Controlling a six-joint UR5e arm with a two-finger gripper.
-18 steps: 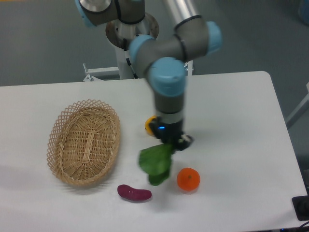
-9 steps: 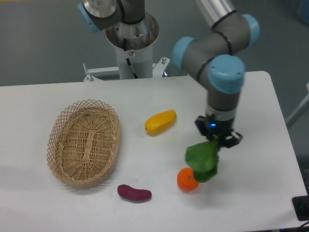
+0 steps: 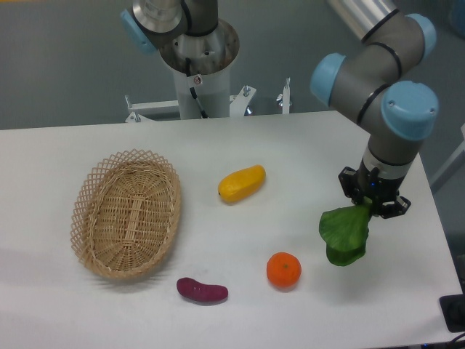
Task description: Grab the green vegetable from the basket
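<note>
Green vegetable hangs from apparently clamped jaws, well right of the basket.

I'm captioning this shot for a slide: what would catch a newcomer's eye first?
The arm at right, with the green vegetable dangling from its gripper above the table's right side. Next, the empty basket at left. Loose between them lie a yellow fruit, an orange and a purple piece.
</note>
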